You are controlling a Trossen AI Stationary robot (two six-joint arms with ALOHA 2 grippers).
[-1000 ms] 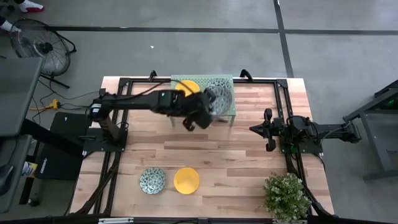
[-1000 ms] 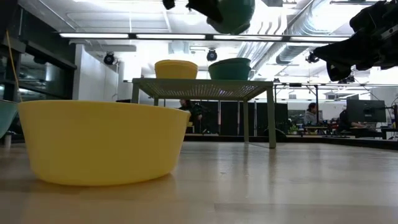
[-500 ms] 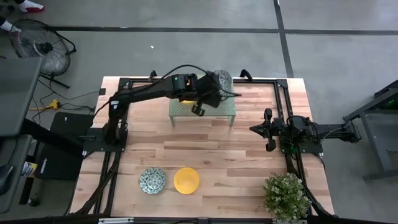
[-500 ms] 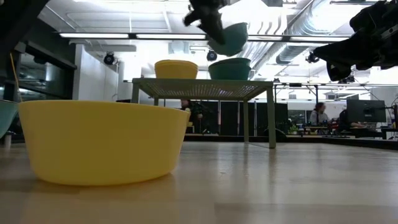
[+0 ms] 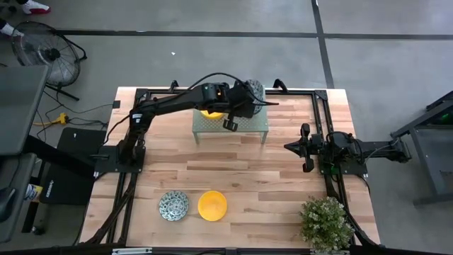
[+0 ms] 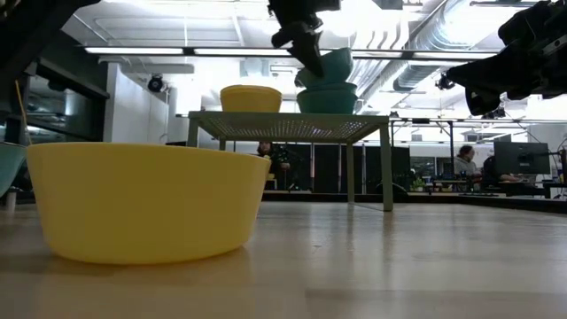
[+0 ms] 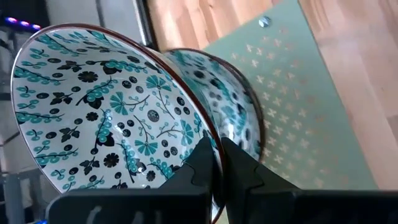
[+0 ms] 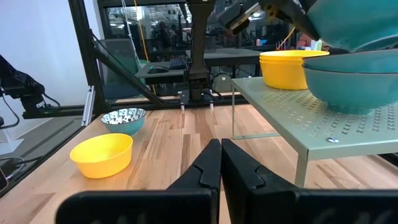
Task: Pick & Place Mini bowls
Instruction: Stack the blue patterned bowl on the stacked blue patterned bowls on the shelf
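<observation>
My left gripper [image 5: 239, 106] is over the right end of the pale green rack [image 5: 258, 126] at the table's far side, shut on a patterned mini bowl [image 7: 106, 106] with a teal outside [image 6: 326, 64]. That bowl sits tilted over a second patterned bowl [image 6: 328, 96] that stands on the rack. A yellow bowl [image 6: 251, 97] stands on the rack's left part. A patterned bowl [image 5: 173, 205] and a yellow bowl [image 5: 212, 205] stand on the table near its front edge. My right gripper [image 5: 306, 147] waits shut at the table's right side. My left gripper pinches the patterned bowl's rim [image 7: 205, 138], one finger inside the bowl and one outside. The fingers slant down from above. The bowl is tilted, and its lower side reaches into the mouth of the bowl [image 7: 239, 106] on the rack.
A potted plant [image 5: 327, 224] stands at the table's near right corner. The rack's top [image 8: 323, 124] is raised on thin legs above the wood. Black frame rails [image 5: 325, 113] run along the table's edges.
My left gripper has carried the patterned bowl toward the table's far edge, from high in front of the rack to above its right end. It has then gone down, so the bowl now sits tilted on the bowl standing there.
</observation>
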